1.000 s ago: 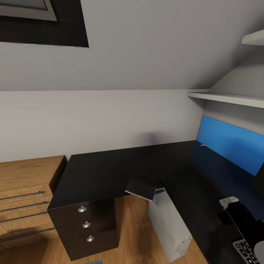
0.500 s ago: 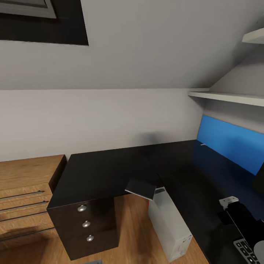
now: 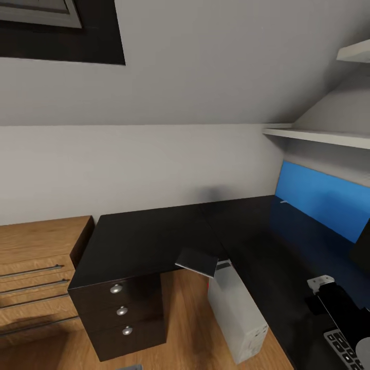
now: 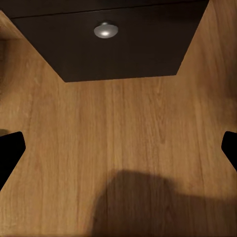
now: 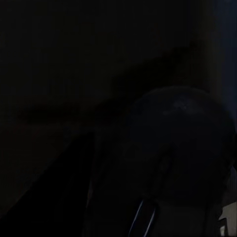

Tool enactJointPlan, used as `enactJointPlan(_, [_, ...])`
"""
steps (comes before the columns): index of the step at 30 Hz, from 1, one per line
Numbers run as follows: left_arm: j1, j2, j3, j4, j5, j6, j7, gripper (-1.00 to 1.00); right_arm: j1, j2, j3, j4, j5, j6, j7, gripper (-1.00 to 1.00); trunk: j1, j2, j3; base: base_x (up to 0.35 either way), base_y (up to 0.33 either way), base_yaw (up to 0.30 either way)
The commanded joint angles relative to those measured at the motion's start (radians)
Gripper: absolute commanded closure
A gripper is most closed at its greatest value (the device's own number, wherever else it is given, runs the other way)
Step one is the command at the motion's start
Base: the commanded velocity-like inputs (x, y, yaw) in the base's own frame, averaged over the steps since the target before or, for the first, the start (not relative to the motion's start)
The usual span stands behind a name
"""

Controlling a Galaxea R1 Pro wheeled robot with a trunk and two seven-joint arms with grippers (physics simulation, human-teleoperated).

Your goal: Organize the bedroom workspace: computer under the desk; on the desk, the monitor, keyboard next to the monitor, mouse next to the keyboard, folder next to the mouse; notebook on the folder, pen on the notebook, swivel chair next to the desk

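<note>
At your left stood a light-wood chest of drawers (image 3: 36,277) with long bar handles, close beside the dark drawer unit. A bright-blue wall panel (image 3: 318,203) ran along the wall at your right, with a pale shelf (image 3: 318,137) above it and another shelf (image 3: 354,51) higher up. A dark-framed skylight (image 3: 61,31) sat in the sloped wall. Light wood floor (image 4: 118,148) lay below.

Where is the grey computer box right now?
In the head view, the computer stands on the wood floor under the black desk, right of the drawer unit.
</note>
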Motion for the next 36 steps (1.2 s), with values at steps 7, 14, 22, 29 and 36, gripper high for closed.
enactJointPlan(7, [-0.001,0.000,-0.007,0.000,0.010,-0.004,0.008,-1.00,-0.001,0.001,-0.002,-0.001,0.011,0.003,0.009,1.00,0.000,-0.001,-0.001,-0.001,0.000,0.000])
enactJointPlan(14, [-0.001,0.000,-0.007,0.001,0.010,-0.003,0.008,-1.00,-0.001,0.001,-0.002,0.001,0.012,0.003,0.009,-1.00,0.000,-0.001,-0.001,0.000,0.000,0.000])
enactJointPlan(22, [-0.001,-0.001,-0.007,0.001,0.010,-0.003,0.008,-1.00,-0.001,0.002,-0.002,0.001,0.012,0.003,0.009,-1.00,0.000,-0.001,-0.001,0.000,0.000,0.000])
enactJointPlan(29, [-0.001,-0.001,-0.007,0.002,0.010,-0.003,0.008,-1.00,-0.001,0.003,-0.002,0.000,0.011,0.003,0.009,-1.00,0.000,-0.001,-0.001,0.000,0.000,0.000])
enactJointPlan(36, [-0.001,-0.001,-0.006,0.031,0.010,-0.004,0.008,-1.00,-0.001,0.003,-0.002,-0.005,0.010,0.003,0.010,-1.00,0.000,-0.001,-0.001,0.000,0.000,0.000])
